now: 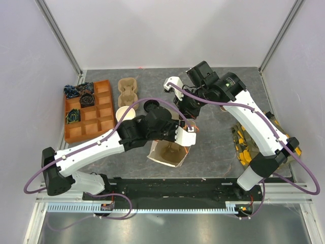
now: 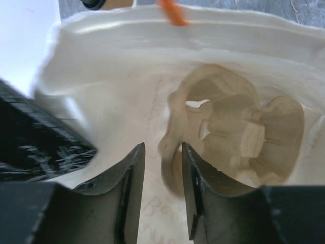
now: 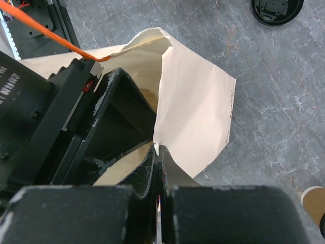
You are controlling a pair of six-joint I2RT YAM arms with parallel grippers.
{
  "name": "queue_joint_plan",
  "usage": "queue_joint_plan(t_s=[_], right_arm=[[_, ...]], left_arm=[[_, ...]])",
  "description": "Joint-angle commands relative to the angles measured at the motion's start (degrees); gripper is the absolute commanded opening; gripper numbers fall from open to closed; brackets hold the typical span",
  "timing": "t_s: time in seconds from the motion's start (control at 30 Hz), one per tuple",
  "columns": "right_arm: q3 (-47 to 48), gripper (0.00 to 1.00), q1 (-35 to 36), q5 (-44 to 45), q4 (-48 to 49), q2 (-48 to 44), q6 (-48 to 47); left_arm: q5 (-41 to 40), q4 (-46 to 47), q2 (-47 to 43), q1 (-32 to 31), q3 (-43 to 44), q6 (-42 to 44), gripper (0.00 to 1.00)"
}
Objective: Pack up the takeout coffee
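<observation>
- Left wrist view: looks down into an open white paper bag (image 2: 101,76), with a tan pulp cup carrier (image 2: 238,132) lying at its bottom.
- Shows the left gripper (image 2: 161,157) inside the bag's mouth, jaws a narrow gap apart with nothing between them.
- Right wrist view: shows the right gripper (image 3: 158,165), jaws pinched together on the bag's upper rim, just beside the left gripper's black body.
- Places the takeout coffee (image 3: 314,203) at the lower right frame edge: a tan-brown cup, cut off, dark at the corner, on the grey table (image 3: 274,101), apart from the bag.
- Places a loose black lid (image 3: 277,9) at top right, well apart from the bag.
- Top view: shows both arms meeting over the bag and does not reveal the takeout coffee.
- Also shows an orange compartment tray (image 1: 89,114) at left, a second carrier (image 1: 128,90), a stack of paper cups (image 1: 124,113), and yellow-black packets (image 1: 244,145) at right.
</observation>
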Motion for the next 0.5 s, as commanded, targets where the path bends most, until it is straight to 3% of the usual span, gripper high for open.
queue_joint_plan(t_s=[0.0, 0.47], right_arm=[[0.24, 0.00, 0.31, -1.83, -0.02, -0.88, -1.75], [-0.99, 0.00, -1.97, -0.78, 0.16, -0.18, -4.30]], left_arm=[[-0.05, -1.28, 0.37, 0.61, 4.97, -0.61, 0.46], [3.28, -8.05, -0.77, 0.43, 18.24, -3.77, 0.61]])
